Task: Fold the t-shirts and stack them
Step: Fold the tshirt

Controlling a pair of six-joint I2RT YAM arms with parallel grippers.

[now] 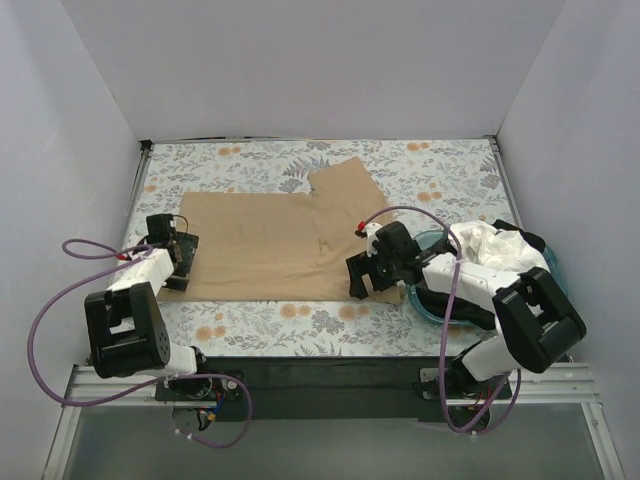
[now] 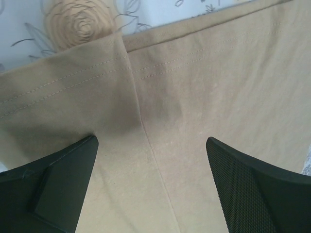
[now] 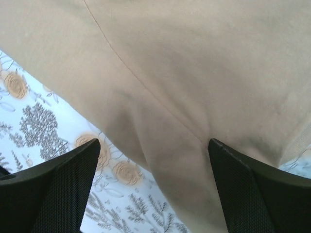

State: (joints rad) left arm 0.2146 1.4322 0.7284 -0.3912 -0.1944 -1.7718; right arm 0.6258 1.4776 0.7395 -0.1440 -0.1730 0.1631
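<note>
The tan t-shirt [image 1: 275, 240] lies spread flat on the floral table, one sleeve pointing to the far side. My left gripper [image 1: 178, 258] is open over its left hem; in the left wrist view the tan cloth [image 2: 194, 97] with its side seam fills the space between the fingers [image 2: 243, 184]. My right gripper [image 1: 362, 282] is open over the shirt's near right edge; the right wrist view shows a tan fold [image 3: 184, 97] between the fingers [image 3: 58, 189]. The white t-shirt [image 1: 495, 252] is bunched in the teal basin [image 1: 428, 308], with black cloth [image 1: 535, 243] beside it.
The floral tablecloth [image 1: 300, 322] covers the table and shows in the right wrist view [image 3: 43, 131]. White walls enclose the far, left and right sides. A black strip [image 1: 320, 375] runs along the near edge by the arm bases.
</note>
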